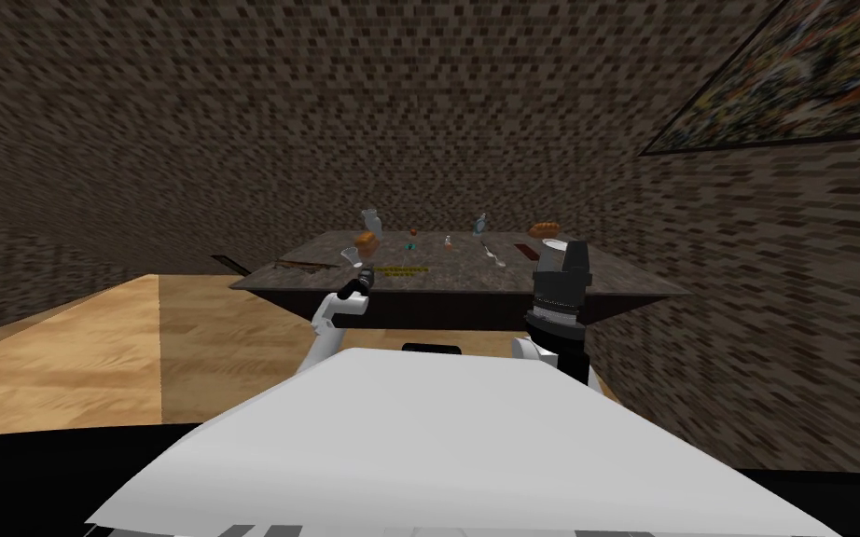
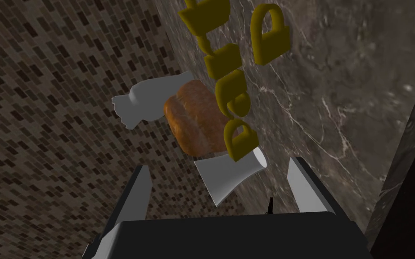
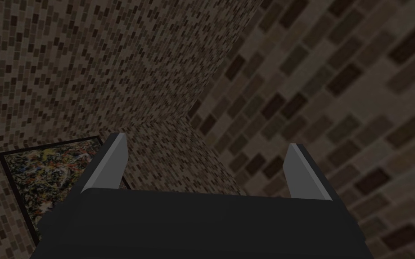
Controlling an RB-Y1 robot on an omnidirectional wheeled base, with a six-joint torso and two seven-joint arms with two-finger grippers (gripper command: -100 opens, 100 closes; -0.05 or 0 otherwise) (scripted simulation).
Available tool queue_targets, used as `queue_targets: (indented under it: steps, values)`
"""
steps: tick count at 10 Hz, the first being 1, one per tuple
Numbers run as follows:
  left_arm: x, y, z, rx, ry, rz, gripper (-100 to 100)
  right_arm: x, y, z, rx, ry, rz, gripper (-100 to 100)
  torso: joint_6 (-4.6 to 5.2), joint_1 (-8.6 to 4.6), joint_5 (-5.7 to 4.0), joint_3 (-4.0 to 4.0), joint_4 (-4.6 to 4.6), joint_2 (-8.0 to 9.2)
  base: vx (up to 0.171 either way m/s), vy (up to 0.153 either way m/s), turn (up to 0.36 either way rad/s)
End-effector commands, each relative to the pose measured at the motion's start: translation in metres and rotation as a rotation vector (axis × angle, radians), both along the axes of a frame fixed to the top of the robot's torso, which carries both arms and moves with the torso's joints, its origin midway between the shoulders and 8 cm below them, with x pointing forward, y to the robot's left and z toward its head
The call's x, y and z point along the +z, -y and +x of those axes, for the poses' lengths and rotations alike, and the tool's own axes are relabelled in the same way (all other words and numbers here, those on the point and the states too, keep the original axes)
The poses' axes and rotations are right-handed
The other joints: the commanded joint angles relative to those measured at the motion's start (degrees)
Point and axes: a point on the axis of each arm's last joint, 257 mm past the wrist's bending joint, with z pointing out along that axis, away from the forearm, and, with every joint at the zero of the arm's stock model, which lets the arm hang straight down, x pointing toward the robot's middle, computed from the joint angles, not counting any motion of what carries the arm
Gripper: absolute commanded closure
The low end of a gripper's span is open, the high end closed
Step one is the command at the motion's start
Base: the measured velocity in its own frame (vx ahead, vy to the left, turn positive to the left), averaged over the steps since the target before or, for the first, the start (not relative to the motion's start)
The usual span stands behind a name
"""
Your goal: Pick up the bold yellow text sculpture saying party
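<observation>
Table (image 1: pixel 484 280) carries, near its front edge, one yellow party sculpture (image 2: pixel 229 90), with one bread loaf (image 2: pixel 193 119) and one white cup (image 2: pixel 231 177) beside it; left gripper (image 2: pixel 219 165) hovers close, spread; right gripper (image 3: pixel 206 140) spread, empty.

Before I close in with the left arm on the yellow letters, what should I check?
1. Left gripper open: ok.
2. Letters flat on table: ok.
3. Letters within its grasp: not ok, they lie ahead of it.
4. Clear approach: not ok, cup sits by the nearest letter, bread just past it.
5. Cup touching letters: cannot tell.
6. Right gripper open: ok.
</observation>
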Motion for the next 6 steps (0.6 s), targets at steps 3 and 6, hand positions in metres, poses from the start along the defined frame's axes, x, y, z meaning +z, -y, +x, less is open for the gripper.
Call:
queue_targets:
  steps: [3, 6]
  values:
    - [-0.003, -0.009, 0.006, 0.026, -0.062, -0.007, -100, 0.0, 0.0, 0.0, 0.0, 0.0, 0.0, 0, 0.0, 0.02, 0.0, -0.01, 0.0, -0.02, -0.028, 0.035, -0.027]
    - [0.0, -0.019, 0.02, 0.053, -0.108, -0.02, -100, 0.0, 0.0, 0.0, 0.0, 0.0, 0.0, 0, -0.02, -0.04, 0.0, -0.03, -0.02, -0.06, -0.022, 0.026, -0.045]
